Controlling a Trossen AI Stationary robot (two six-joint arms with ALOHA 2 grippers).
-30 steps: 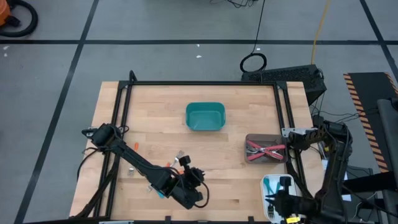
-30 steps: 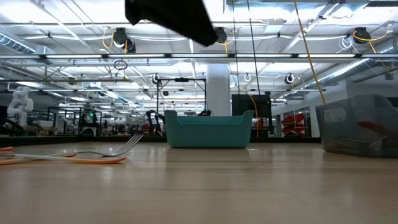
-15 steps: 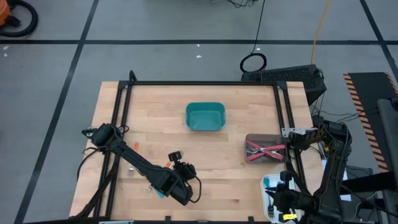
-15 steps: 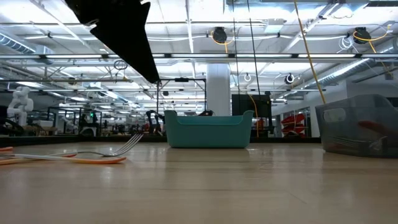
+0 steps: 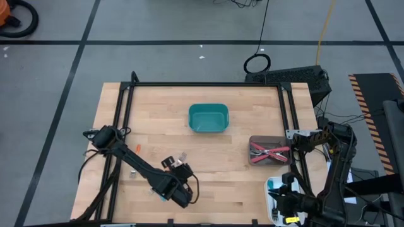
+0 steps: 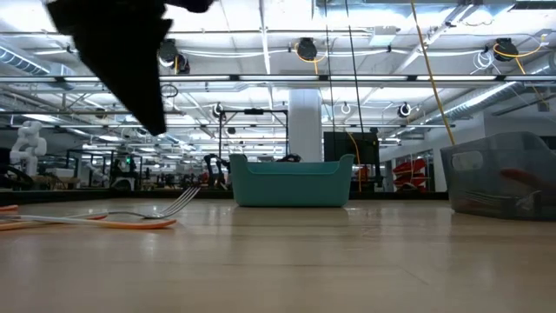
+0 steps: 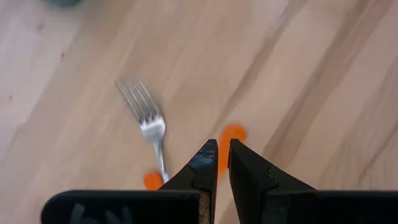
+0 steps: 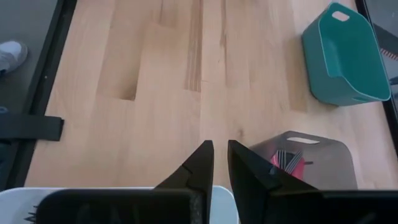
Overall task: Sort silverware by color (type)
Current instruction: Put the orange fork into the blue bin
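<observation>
My left gripper hangs above the near left part of the table, its jaws closed to a thin slit with nothing between them. Just below it lie a fork with an orange handle and a second orange handle. My right gripper waits at the near right corner over a white bin, jaws likewise clenched and empty. Red-handled forks sit in the grey bin at the right; the teal bin stands at the middle.
</observation>
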